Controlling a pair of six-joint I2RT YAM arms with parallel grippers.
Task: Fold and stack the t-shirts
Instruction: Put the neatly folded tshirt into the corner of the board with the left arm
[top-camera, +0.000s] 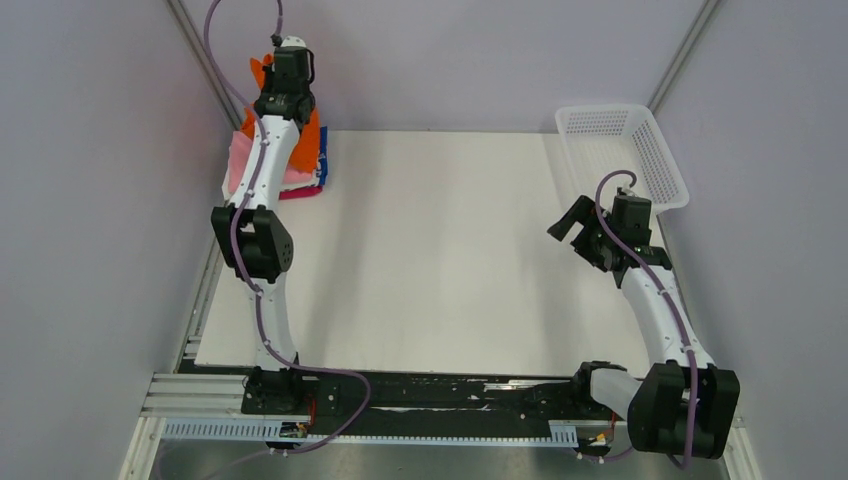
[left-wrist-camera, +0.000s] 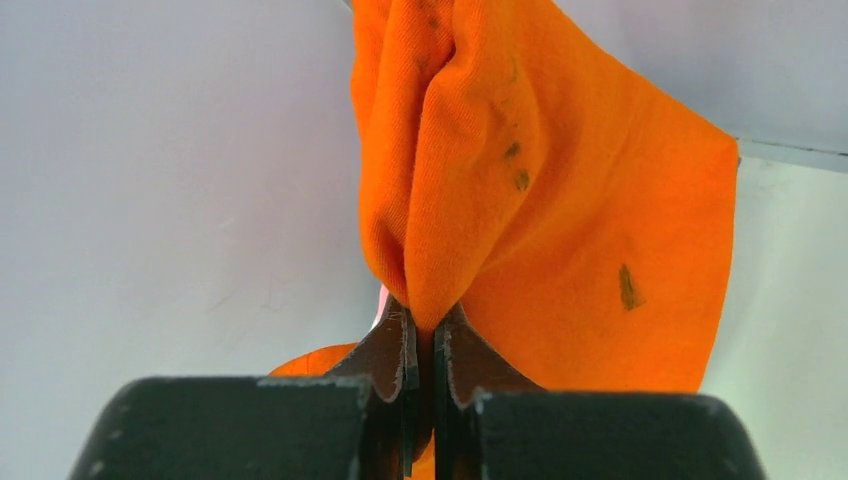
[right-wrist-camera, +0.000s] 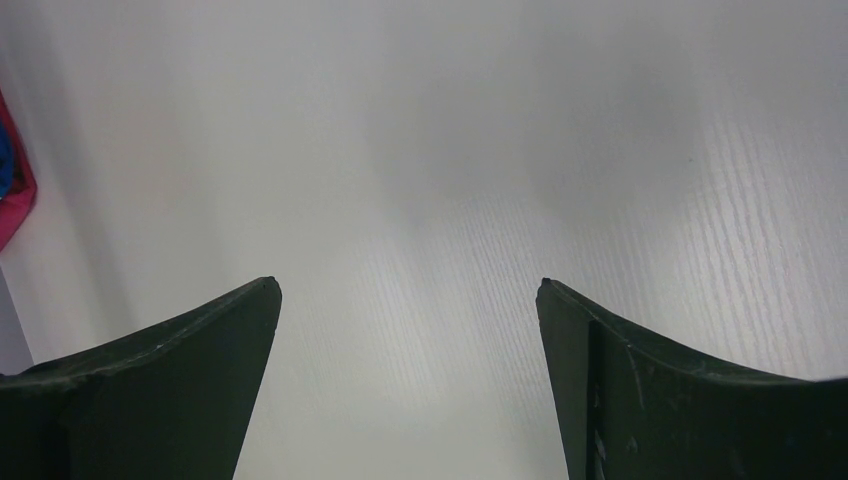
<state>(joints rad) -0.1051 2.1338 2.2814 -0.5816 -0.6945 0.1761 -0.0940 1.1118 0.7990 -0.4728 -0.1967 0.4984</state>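
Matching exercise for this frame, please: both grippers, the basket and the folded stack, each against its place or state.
Things:
1. left gripper
2. right gripper
3. white basket
4. folded t-shirts

Place or state:
A. far-right corner of the table
B. open, holding nothing
C. far-left corner
D. shut on the orange t-shirt

Pairs: 1-D, 2-B, 3-A, 4-C

Orange shirt (left-wrist-camera: 560, 200), dark specks; pink, blue, red tees (top-camera: 240, 165); white mesh basket (top-camera: 662, 160)
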